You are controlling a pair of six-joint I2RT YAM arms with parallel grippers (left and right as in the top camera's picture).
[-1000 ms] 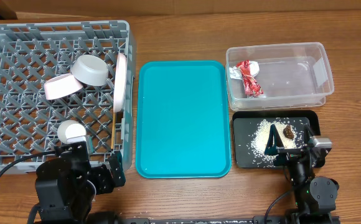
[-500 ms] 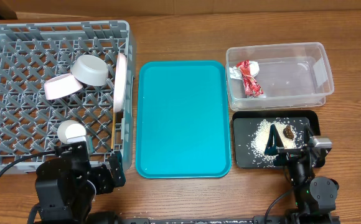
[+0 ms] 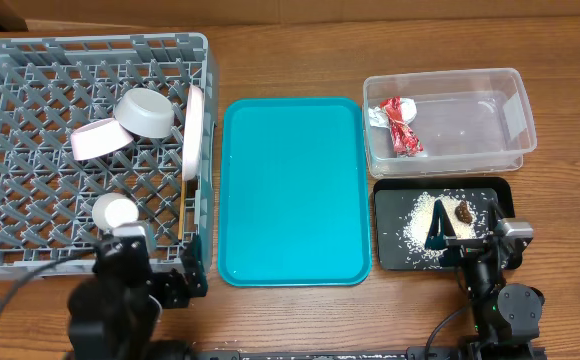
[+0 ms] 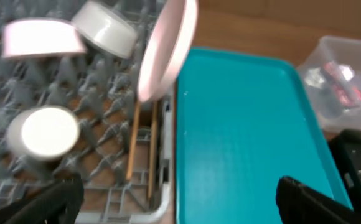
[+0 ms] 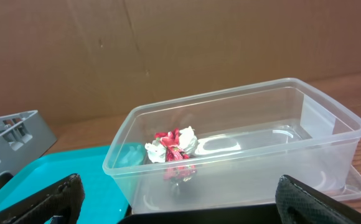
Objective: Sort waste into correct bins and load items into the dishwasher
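The grey dish rack (image 3: 30, 80) holds a white bowl (image 3: 142, 112), a pale pink saucer (image 3: 98, 140), a white plate (image 3: 192, 130) standing on edge and a small white cup (image 3: 115, 212). In the left wrist view, chopsticks (image 4: 132, 143) lie in the rack (image 4: 109, 193) by its right wall, below the plate (image 4: 168, 50). The red-and-silver wrapper (image 3: 402, 125) lies in the clear tub (image 3: 470, 150). Rice (image 3: 425, 222) and a brown scrap (image 3: 464, 212) lie on the black tray (image 3: 395, 255). My left gripper (image 3: 185, 278) is open and empty at the rack's front right corner. My right gripper (image 3: 467, 236) is open and empty over the black tray.
The teal serving tray (image 3: 290, 190) lies bare between the rack and the bins. The wrapper (image 5: 174, 146) shows through the tub wall (image 5: 261, 162) in the right wrist view. A cardboard wall stands behind the table.
My left arm has shifted a little near the rack's front corner. The right arm and all objects have not moved.
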